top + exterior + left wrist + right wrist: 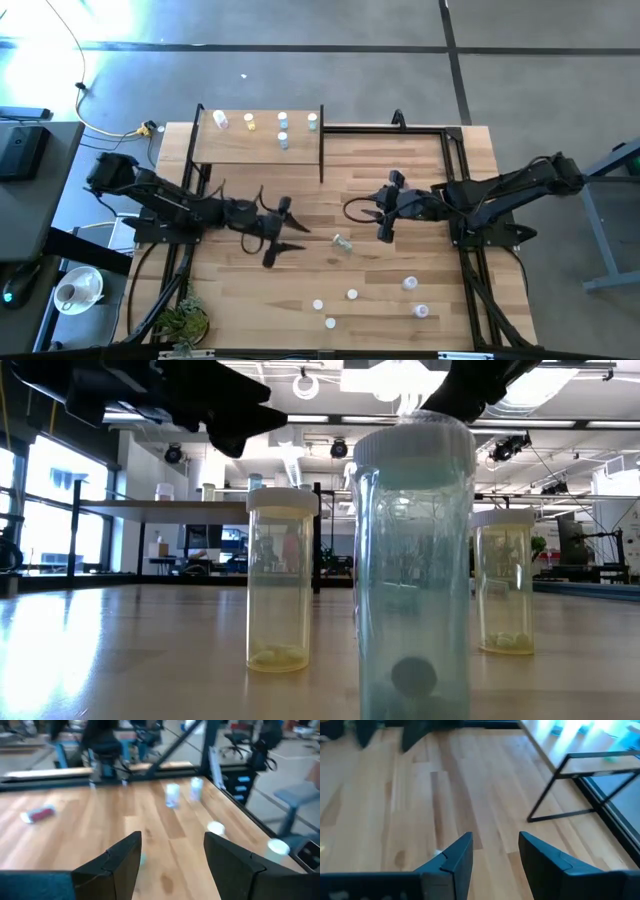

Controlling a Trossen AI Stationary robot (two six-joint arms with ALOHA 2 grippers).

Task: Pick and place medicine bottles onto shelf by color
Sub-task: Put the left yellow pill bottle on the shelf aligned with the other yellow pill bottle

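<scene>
- From above, I count five medicine bottles standing on the shelf at the table's far left. Five more stand near the front edge, and one lies on its side mid-table.
- Up close at table height, three bottles show: two yellow, one blue.
- The left gripper is half open over bare wood, holding nothing.
- The right gripper is part open, also holding nothing.
</scene>
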